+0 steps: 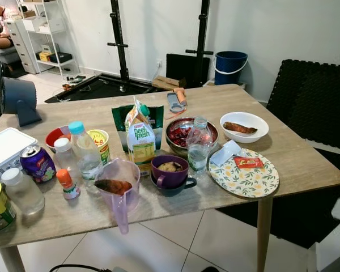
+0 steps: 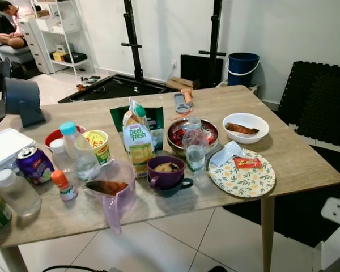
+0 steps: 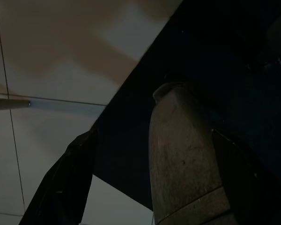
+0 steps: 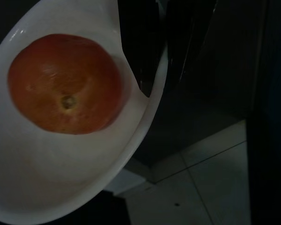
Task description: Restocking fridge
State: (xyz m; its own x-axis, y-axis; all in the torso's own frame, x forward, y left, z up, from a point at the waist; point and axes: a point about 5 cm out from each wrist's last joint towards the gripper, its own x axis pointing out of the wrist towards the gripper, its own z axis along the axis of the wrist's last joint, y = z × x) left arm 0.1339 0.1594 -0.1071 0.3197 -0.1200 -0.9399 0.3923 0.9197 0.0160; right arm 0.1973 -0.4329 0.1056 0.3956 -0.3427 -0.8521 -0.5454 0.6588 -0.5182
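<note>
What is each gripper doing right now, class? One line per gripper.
Left gripper: idle above the floor, cannot tell whether it is open or shut.
Right gripper: shut on the rim of a white bowl holding a tomato.

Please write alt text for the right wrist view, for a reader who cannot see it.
A white bowl holding one round red-orange fruit, probably a tomato, is gripped at its rim by the right gripper, whose black jaws close on the edge. Below are dim floor tiles.
</note>
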